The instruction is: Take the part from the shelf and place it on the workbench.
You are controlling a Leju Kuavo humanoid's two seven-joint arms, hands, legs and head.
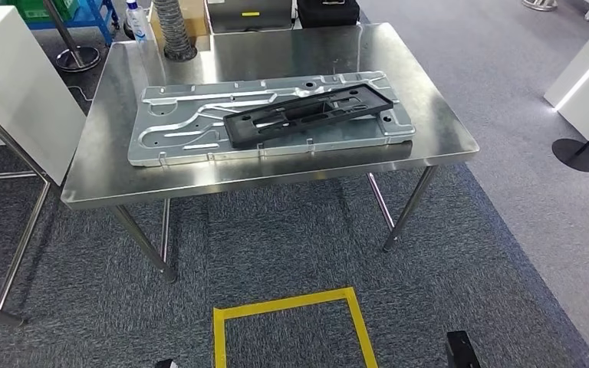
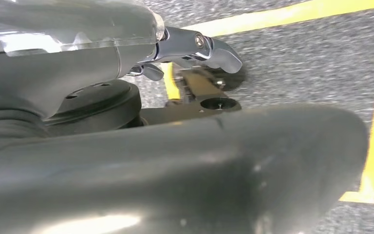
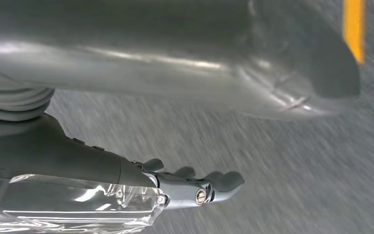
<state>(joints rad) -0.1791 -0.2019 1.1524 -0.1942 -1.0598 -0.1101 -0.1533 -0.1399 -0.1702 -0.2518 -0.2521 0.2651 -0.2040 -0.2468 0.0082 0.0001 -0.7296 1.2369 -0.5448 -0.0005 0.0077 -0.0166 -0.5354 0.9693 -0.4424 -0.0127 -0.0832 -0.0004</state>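
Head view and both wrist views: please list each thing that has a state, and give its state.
Black part: lying flat on the metal panel, not held.
Metal panel: lying flat on the workbench.
Workbench: standing, carrying the panel and the part.
Left hand: holds nothing, hanging over the carpet.
Right hand: holds nothing, fingers stretched out, over the carpet.

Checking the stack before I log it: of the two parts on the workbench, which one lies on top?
The black part lies on top. It is a dark slotted frame resting slantwise across the right half of the larger silver sheet-metal panel, which sits flat on the workbench.
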